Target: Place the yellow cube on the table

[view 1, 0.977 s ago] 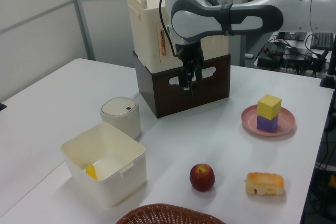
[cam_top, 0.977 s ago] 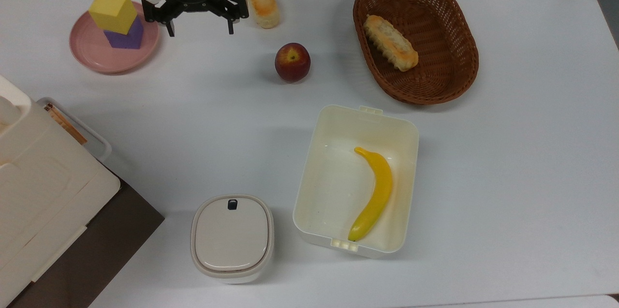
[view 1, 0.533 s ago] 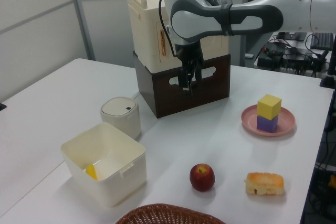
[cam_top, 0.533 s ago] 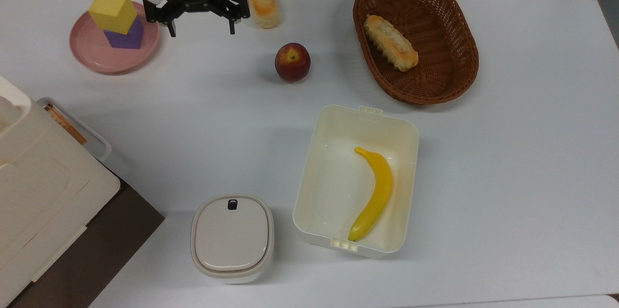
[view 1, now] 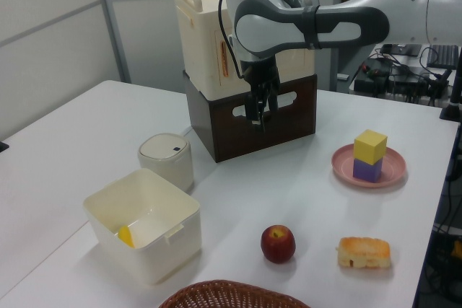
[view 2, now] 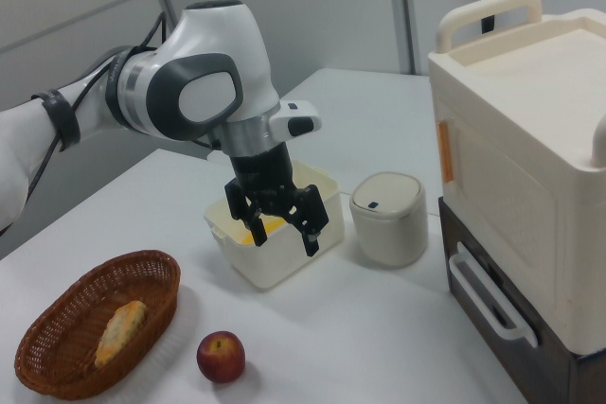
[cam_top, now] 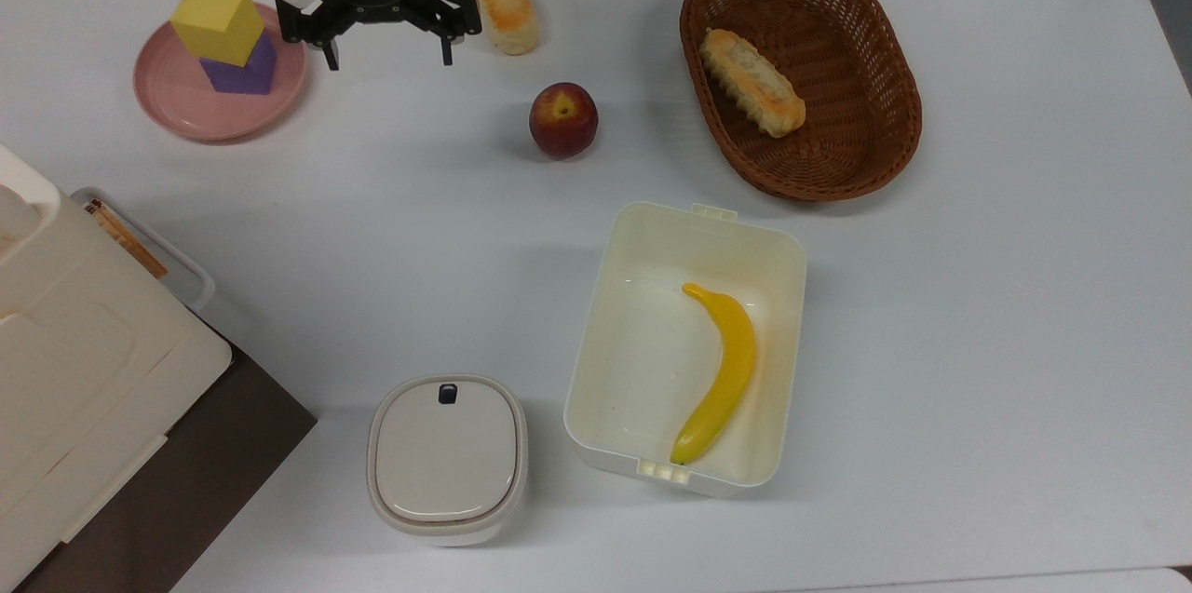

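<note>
The yellow cube (cam_top: 218,20) sits stacked on a purple cube (cam_top: 244,71), turned slightly askew to it, and both rest on a pink round plate (cam_top: 172,100) near the far left corner of the white tabletop (cam_top: 978,295) in the top view. In the left view the same stack (view 1: 370,146) stands on the plate (view 1: 390,171) at the left view's right.

The claw (cam_top: 386,62) hangs above the tabletop just to the right of the plate in the top view, its two black fingers spread wide apart and pointing downward, holding nothing. It is clear of the yellow cube. In the right view the claw (view 2: 281,238) shows the same open spread, raised above the surface; in the left view it (view 1: 258,115) appears in front of a dark brown crate.

Other items on the tabletop, as the top view shows them:
- a bread roll (cam_top: 507,6) just right of the claw;
- a peach (cam_top: 563,119) near the middle, toward the far side;
- a brown wicker basket (cam_top: 894,109) at the right, holding a second bread roll (cam_top: 752,81);
- an open cream container (cam_top: 782,249) with a yellow banana (cam_top: 722,374) lying inside;
- a small lidded white bin (cam_top: 447,458) to the left of the container;
- a cream box stacked on a dark brown crate (cam_top: 177,500) at the near left corner.
</note>
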`<control>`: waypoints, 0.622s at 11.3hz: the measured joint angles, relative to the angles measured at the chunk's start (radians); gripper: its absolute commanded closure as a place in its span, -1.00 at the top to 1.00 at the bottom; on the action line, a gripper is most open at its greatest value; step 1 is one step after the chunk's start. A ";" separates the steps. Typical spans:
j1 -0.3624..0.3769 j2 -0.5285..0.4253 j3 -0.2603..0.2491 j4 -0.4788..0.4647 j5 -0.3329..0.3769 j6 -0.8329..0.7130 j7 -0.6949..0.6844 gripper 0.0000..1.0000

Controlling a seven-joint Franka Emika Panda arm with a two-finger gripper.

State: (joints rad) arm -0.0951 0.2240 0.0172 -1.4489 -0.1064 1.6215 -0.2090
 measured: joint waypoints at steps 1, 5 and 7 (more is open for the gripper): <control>-0.001 -0.001 -0.001 0.000 0.000 -0.008 0.000 1.00; -0.044 -0.020 -0.014 0.000 0.000 -0.063 0.000 1.00; -0.099 -0.019 -0.017 -0.004 0.000 -0.084 0.000 1.00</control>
State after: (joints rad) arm -0.1942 0.2051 -0.0001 -1.4532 -0.1065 1.5371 -0.2091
